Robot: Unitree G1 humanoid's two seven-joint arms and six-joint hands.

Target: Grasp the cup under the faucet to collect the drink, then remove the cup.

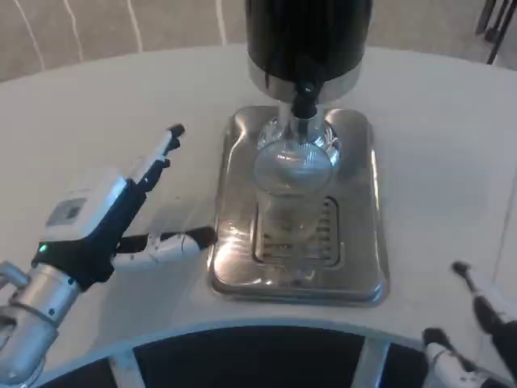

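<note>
Approach step judged: left hand (121, 214) spread wide, empty, left of cup (292, 190) under faucet (304, 101); next, closing around cup.

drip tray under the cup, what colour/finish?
Shiny silver metal tray, reflective, with a slotted grille at its centre. Head view shows it best.

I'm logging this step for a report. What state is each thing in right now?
cup: upright on the tray under the faucet, held by neither hand
faucet: no stream visible
tray: flat on the table
left hand: open, beside the tray
right hand: fingers apart, holding nothing
</note>
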